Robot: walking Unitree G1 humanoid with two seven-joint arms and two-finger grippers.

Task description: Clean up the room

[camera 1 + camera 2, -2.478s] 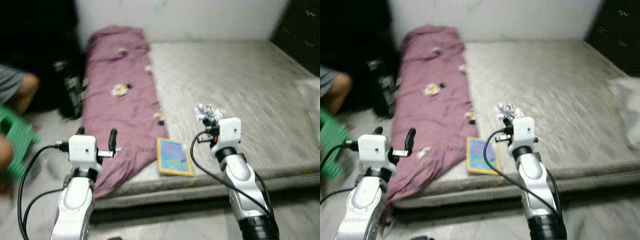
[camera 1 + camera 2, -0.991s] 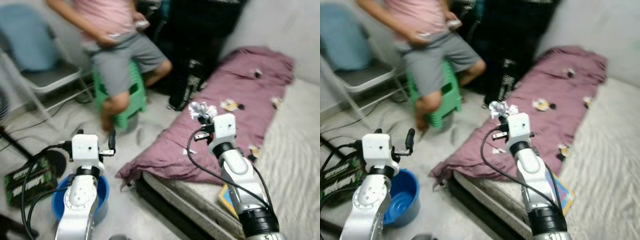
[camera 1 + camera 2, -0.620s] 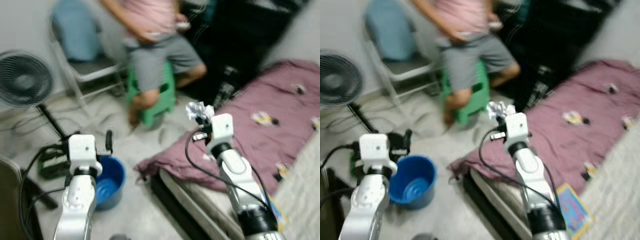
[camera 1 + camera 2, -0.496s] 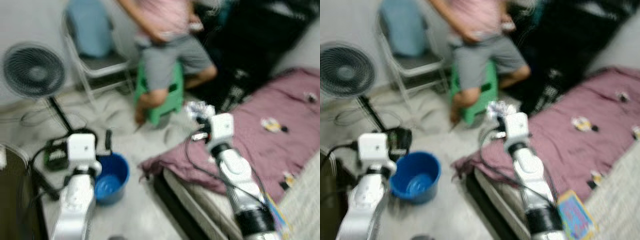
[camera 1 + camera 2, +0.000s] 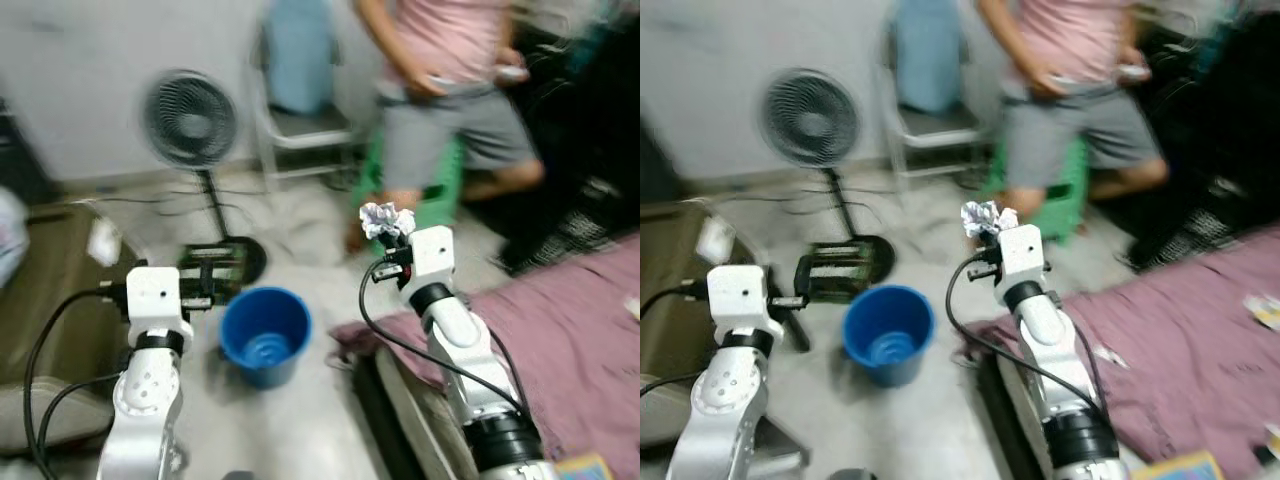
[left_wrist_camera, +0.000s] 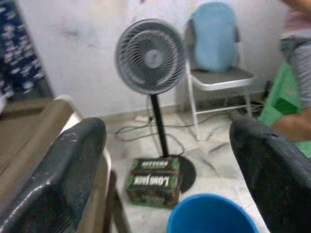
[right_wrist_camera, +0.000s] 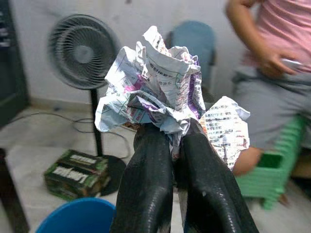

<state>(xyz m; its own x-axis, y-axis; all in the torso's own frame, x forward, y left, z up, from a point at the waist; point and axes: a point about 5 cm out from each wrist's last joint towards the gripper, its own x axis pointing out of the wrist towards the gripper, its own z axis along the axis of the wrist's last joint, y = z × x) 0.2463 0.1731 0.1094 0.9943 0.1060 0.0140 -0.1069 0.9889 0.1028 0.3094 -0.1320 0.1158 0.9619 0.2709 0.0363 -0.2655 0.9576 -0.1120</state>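
Right hand (image 7: 170, 141) clamped on crumpled paper (image 7: 165, 82).
Left hand (image 6: 170, 160) spread wide, empty; blue bucket (image 5: 265, 330) on floor between arms.

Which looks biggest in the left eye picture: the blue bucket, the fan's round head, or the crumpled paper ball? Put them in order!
1. Fan head and blue bucket: they look about alike, and the bucket sits nearer the camera, so no ranking.
2. Crumpled paper, pinched in the right gripper: clearly smallest.

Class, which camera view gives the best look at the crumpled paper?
The right wrist view: the crumpled paper appears large, printed creases clear, pinched by the right gripper. In both eye views it is just a small, blurred white wad above that arm.
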